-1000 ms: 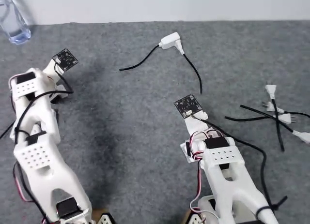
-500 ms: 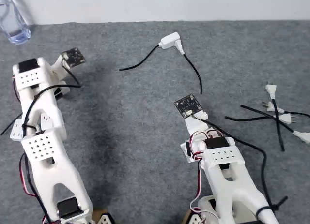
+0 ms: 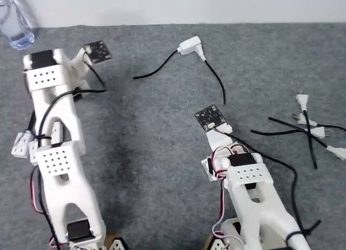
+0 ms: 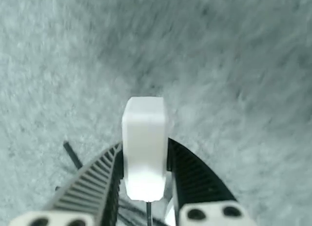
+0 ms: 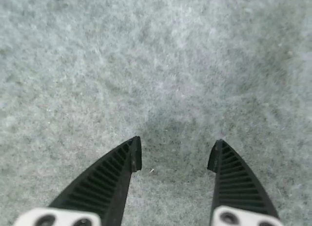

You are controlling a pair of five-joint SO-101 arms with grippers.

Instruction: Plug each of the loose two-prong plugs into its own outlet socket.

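The left tool (image 4: 144, 147) pinches a seemingly light, rigid, slick white connector (image 4: 144, 123) by its flat sides, while the right tool (image 5: 174, 155) gapes, loose plugs (image 3: 323, 132) at three o'clock.

Cannot tell plug from socket in the white piece (image 4: 144, 133) clamped in the left gripper (image 4: 144, 148), blurred carpet (image 4: 234, 65) behind. Cut by the high view's edges: clear bottle (image 3: 13, 23), rightmost plug (image 3: 338, 151).
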